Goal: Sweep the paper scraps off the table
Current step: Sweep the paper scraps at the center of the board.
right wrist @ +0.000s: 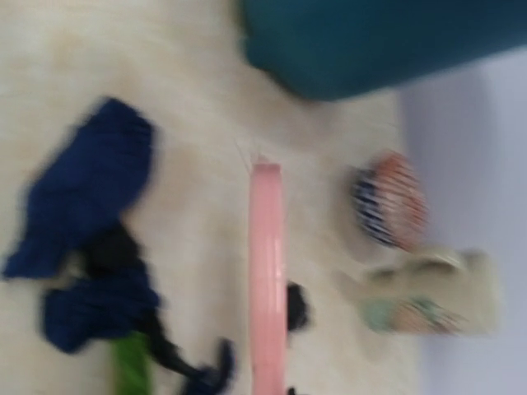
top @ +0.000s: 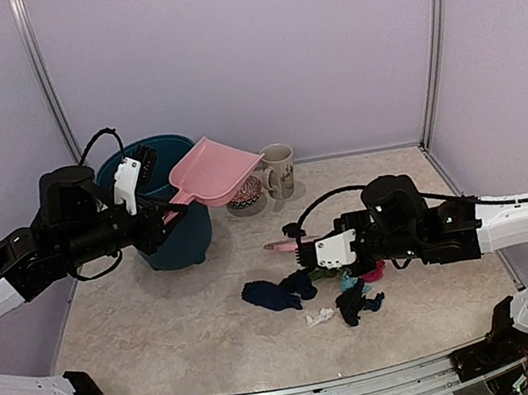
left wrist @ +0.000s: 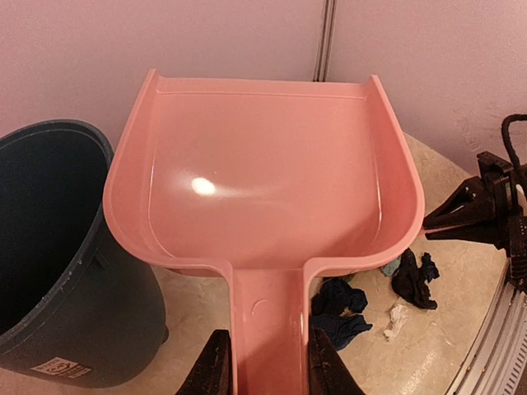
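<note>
The paper scraps lie in a loose pile on the beige table [top: 167,345]: navy ones [top: 278,292], black ones [top: 359,304], a small white one [top: 319,317]. My right gripper [top: 314,244] is shut on a pink brush [top: 282,245], held well above the table. The blurred right wrist view shows the brush [right wrist: 268,271] with navy scraps [right wrist: 90,189] to its left and a black scrap [right wrist: 295,306] to its right. My left gripper [left wrist: 270,370] is shut on the handle of an empty pink dustpan [left wrist: 263,181], raised beside the bin [top: 170,213].
A teal bin [left wrist: 49,247] stands at the back left. A patterned mug [top: 279,171] and a small bowl [top: 246,196] stand behind the pile near the back wall. A metal rail [top: 307,393] runs along the front edge.
</note>
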Robot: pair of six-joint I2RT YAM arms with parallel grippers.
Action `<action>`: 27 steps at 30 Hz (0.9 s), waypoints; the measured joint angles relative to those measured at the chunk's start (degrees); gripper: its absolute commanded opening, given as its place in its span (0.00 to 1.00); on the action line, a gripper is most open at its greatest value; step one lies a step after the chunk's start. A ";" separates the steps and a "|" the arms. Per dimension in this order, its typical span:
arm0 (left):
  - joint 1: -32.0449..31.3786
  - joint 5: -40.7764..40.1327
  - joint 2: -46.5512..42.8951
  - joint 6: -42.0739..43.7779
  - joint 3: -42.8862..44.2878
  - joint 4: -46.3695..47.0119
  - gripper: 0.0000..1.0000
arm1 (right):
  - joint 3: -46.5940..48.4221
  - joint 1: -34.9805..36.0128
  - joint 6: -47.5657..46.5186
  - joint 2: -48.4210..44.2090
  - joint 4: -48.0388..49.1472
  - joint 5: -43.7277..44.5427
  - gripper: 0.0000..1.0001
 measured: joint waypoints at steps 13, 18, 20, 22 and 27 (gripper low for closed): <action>0.00 0.76 1.05 -0.20 0.00 -0.33 0.00 | 1.88 -7.41 -1.51 11.58 10.08 13.99 0.00; 0.00 1.09 1.73 -0.22 0.00 -0.59 0.00 | 5.64 -10.78 -1.36 20.65 12.50 13.20 0.00; -0.02 1.16 1.81 -0.22 0.00 -0.61 0.00 | 7.48 -11.54 -1.31 23.58 13.40 12.39 0.00; -0.07 1.16 1.86 -0.22 0.00 -0.61 0.00 | 9.09 -11.98 -1.29 25.88 14.01 11.56 0.00; -0.11 1.11 1.88 -0.22 0.00 -0.61 0.00 | 12.44 -12.24 -0.83 30.91 14.10 7.80 0.00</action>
